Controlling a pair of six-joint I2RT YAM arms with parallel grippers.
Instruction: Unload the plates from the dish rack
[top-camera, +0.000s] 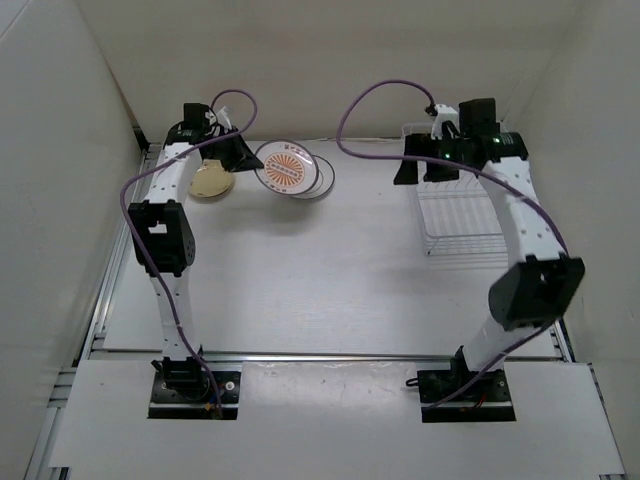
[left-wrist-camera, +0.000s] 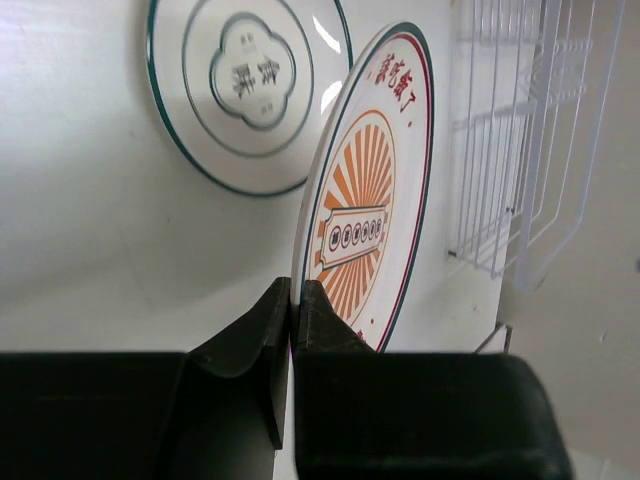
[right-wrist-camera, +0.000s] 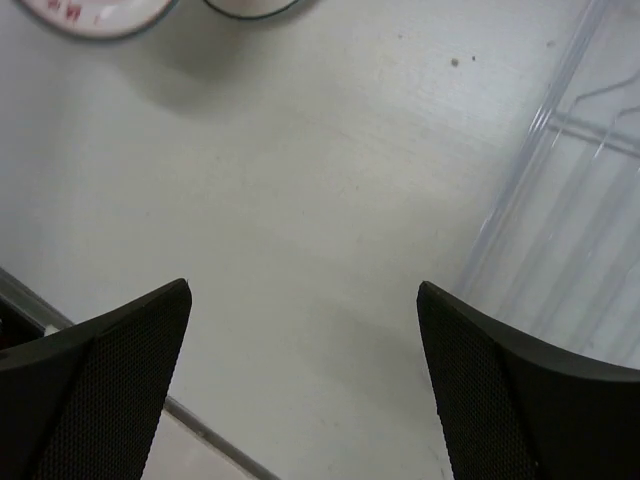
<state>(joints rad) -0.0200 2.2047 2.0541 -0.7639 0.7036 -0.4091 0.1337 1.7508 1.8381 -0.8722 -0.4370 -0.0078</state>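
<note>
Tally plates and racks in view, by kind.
Plates: 3 (tan, sunburst, ringed)
Rack: 1
Total: 4

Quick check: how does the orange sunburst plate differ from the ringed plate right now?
The sunburst plate is tilted on edge, its rim pinched in the left gripper's jaws; the ringed plate lies flat on the table, untouched. The sunburst plate has orange rays and red characters; the ringed plate has dark concentric rings. Both are round, white, and out of the dish rack.
</note>
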